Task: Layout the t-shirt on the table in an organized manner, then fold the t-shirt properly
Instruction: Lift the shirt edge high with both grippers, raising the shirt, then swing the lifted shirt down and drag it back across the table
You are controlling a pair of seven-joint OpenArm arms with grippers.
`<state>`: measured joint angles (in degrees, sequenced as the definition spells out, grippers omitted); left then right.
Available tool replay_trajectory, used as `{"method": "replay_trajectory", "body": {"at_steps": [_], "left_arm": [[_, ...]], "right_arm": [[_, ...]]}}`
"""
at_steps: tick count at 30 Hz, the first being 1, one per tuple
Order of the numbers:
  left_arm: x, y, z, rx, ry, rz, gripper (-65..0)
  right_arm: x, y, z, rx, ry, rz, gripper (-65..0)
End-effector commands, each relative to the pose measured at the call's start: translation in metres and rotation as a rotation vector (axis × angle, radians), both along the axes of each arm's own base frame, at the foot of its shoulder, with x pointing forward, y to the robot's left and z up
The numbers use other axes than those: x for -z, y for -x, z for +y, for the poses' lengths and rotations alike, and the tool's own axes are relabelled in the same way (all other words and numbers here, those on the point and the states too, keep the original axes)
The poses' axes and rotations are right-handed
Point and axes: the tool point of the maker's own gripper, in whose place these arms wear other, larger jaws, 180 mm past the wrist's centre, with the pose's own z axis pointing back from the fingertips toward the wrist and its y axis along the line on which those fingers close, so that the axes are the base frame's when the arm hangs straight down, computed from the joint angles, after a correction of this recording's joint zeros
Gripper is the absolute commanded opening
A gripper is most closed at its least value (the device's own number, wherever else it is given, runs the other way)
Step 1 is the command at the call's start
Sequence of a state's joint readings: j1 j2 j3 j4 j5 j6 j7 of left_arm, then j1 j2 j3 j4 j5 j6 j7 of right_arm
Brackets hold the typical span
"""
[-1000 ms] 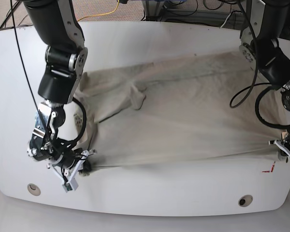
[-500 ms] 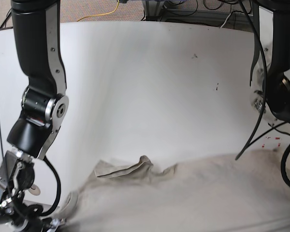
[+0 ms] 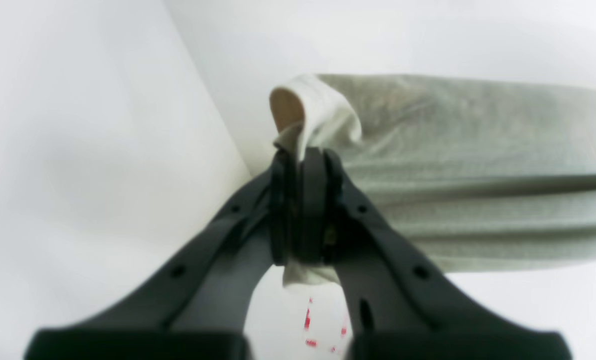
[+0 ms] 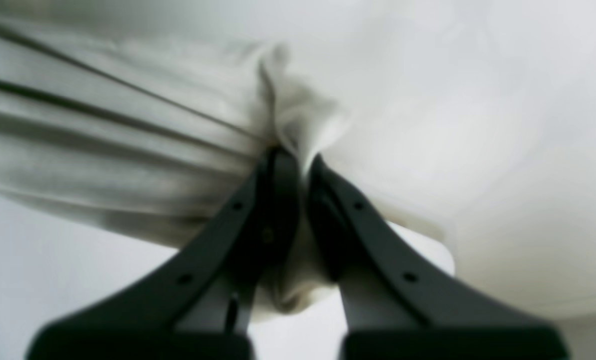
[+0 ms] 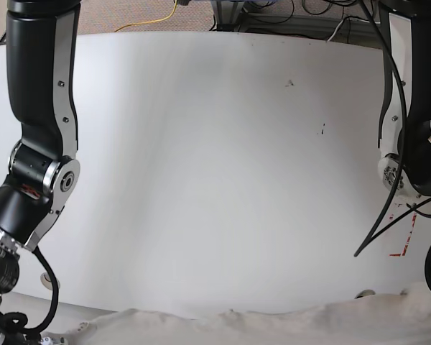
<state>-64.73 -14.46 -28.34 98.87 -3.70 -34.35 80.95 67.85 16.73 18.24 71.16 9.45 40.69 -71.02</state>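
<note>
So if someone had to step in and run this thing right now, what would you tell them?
Left gripper: shut on a corner of the t-shirt.
Right gripper: shut on another bunched corner of the shirt.
The cloth is pulled taut between them at the near edge of the table; only a strip shows in the base view.
Done: both corners gripped.
Left: spread the shirt flat on the table, then fold it.
</note>
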Motion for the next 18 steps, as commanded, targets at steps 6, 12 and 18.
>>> {"method": "replay_trajectory", "body": {"at_steps": [6, 12, 18], "left_arm": [[0.063, 0.013, 0.013, -0.064, -0.107, 0.158, -64.2], [0.177, 0.034, 0.015, -0.050, -0.112, 0.424, -64.4], [0.287, 0.092, 0.019, -0.064, -0.069, 0.692, -64.4]], "right_arm": [[0.050, 0.045, -0.032, 0.136, 0.154, 0.048, -65.0], [0.145, 0.094, -0.016, 0.114, 0.224, 0.180, -65.0], [0.239, 0.157, -0.007, 0.120, 0.145, 0.322, -65.0]]}}
